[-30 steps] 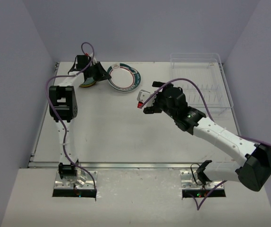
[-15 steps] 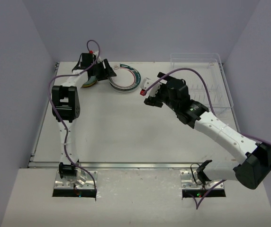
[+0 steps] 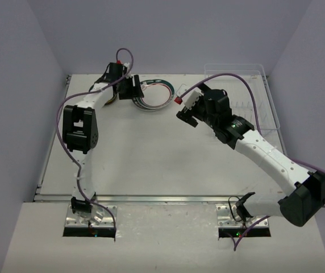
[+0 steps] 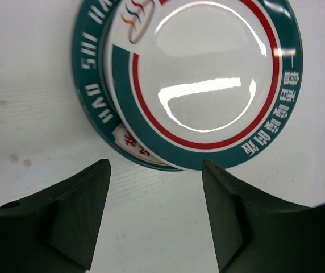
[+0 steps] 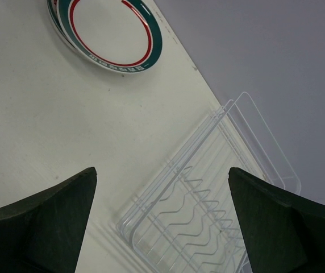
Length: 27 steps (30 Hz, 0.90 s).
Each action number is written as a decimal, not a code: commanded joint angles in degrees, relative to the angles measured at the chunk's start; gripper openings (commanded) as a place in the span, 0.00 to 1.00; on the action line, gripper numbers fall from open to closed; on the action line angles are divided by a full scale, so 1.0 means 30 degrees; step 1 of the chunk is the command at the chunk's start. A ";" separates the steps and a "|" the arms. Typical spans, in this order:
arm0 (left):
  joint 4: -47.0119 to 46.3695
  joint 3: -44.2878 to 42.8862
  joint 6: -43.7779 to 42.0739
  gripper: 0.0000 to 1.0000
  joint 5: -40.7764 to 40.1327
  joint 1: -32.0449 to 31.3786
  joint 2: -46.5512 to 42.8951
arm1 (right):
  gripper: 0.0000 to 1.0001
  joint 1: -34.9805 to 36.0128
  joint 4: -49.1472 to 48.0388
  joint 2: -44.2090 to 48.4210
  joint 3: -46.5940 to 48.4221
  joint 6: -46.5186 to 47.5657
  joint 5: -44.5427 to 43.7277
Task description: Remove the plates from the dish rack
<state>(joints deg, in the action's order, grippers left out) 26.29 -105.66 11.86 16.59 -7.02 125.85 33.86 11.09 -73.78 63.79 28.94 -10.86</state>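
1. The plates are seen lying flat in a stack at the far middle of the table, left of the dish rack at the far right. No plate is spotted among the tines on show, so unloading is judged nearly done, and any trouble would now come at the stack.
2. The left gripper is held low just left of the stack, jaws spread, nothing between them. Were it driven forward, the glossy rim could be shoved and the stack slid rightward.
3. The upper plate is set off-centre on the lower plate. A nudge could tip it or skate it off.
4. The right gripper hangs between stack and rack, jaws spread wide and empty. With both grippers so near the stack, a clash could be caused if both are brought in together.
5. The right arm's cable arches through the air near the rack. It could be snagged on the clear wall, and the light rack dragged.
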 commanded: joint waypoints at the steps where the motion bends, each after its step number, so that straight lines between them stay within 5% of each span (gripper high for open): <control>1: -0.1452 0.0803 0.0185 0.64 -0.2709 0.0992 -0.3421 | 0.99 -0.0255 -0.0093 0.0593 0.0453 -0.1303 0.0184; 10: -0.2821 0.3050 -0.1073 0.66 -0.5477 0.1373 -0.7156 | 0.99 -0.0743 0.0754 0.0315 0.0848 -0.3303 0.0739; 13: -0.2647 0.3780 -0.1989 0.76 -0.5944 0.1373 -0.8186 | 0.99 -0.1379 0.1939 -0.0199 0.1723 -0.5202 0.1510; 15: -0.2523 0.4919 -0.2637 0.97 -0.5513 0.1352 -0.9493 | 0.99 -0.1713 0.2437 -0.0775 0.2033 -0.6663 0.2385; 16: -0.2533 0.5405 -0.2833 0.99 -0.5214 0.1284 -1.0234 | 0.99 -0.1921 0.2680 -0.1031 0.2165 -0.7393 0.2820; 27: -0.1258 1.2410 -0.5990 1.00 -0.1609 0.0556 -1.7237 | 0.99 -0.1930 0.1415 -0.2642 0.0890 -1.1287 0.5691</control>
<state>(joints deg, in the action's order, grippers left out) 21.62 -73.17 -1.78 6.36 -4.94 81.73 27.56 18.73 -81.65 67.85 1.29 1.84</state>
